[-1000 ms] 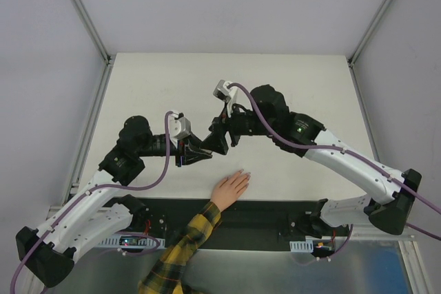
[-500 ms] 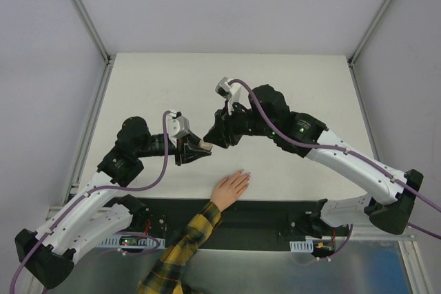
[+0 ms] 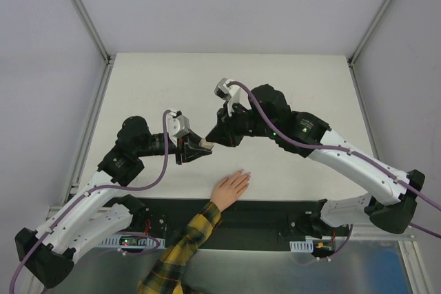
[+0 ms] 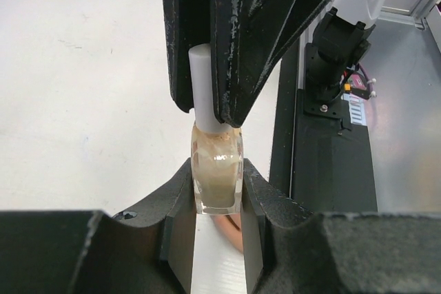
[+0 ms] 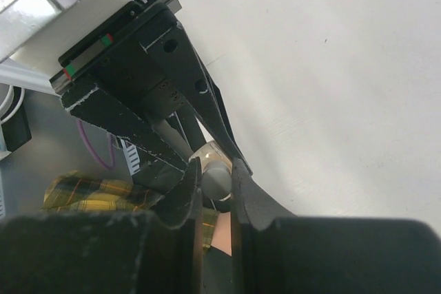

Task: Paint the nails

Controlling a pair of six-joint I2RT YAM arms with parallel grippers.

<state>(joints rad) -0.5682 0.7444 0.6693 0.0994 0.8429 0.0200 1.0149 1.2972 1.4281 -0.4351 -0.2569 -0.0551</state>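
Beige bottle (image 4: 217, 170) clamped in left jaws, frame centre; right jaws closed on its white cap (image 4: 200, 87); hand (image 3: 231, 187) flat on desk (image 3: 289, 80) below.

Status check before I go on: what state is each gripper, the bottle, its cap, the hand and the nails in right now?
left gripper: shut on the small bottle.
right gripper: shut on the white cap.
small bottle: held between both grippers, capped.
white cap: on the bottle, not yet off.
hand: flat on the table, palm down.
nails: too small to tell if painted.
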